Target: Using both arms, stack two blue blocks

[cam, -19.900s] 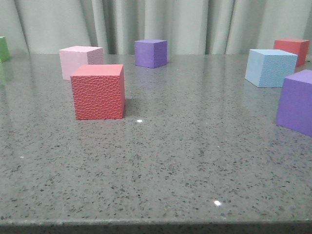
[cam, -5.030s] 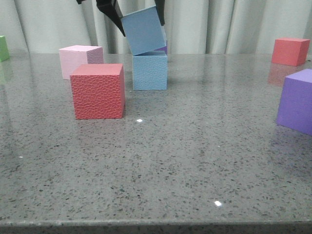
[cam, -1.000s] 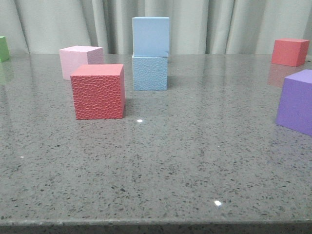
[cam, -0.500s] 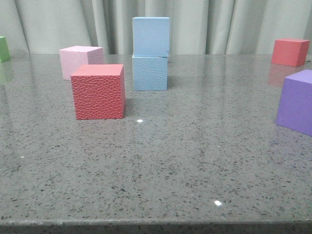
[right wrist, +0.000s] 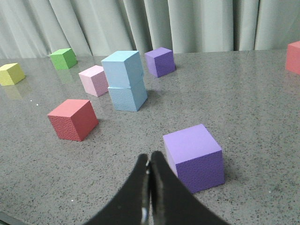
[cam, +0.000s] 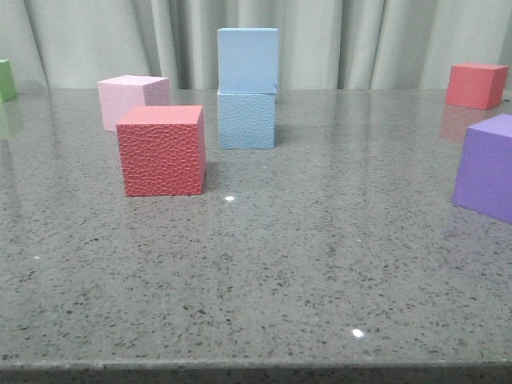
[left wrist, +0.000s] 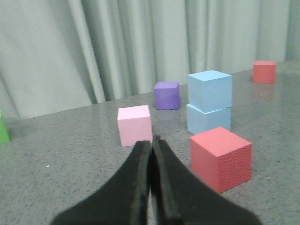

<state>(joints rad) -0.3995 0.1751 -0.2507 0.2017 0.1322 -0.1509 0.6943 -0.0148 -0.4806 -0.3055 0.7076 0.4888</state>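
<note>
The smoother blue block [cam: 248, 60] sits on top of the pebbled blue block [cam: 246, 120] at the back middle of the table. The stack also shows in the left wrist view, upper block [left wrist: 209, 90] on lower block [left wrist: 208, 118], and in the right wrist view, upper block [right wrist: 122, 69] on lower block [right wrist: 127, 97]. My left gripper [left wrist: 151, 143] is shut and empty, well back from the stack. My right gripper [right wrist: 149, 159] is shut and empty, also far from the stack. Neither gripper shows in the front view.
A red cube [cam: 162, 150] stands in front-left of the stack, a pink cube [cam: 132, 100] behind it. A purple cube [cam: 486, 166] is at the right edge, another red cube [cam: 477, 85] far right, a green cube [cam: 6, 80] far left. A second purple cube [left wrist: 167, 95] and a yellow cube [right wrist: 11, 73] show in wrist views.
Over the last second no block has visibly moved. Earlier, a gripper set the smoother blue block on the pebbled one and withdrew from the front view.
</note>
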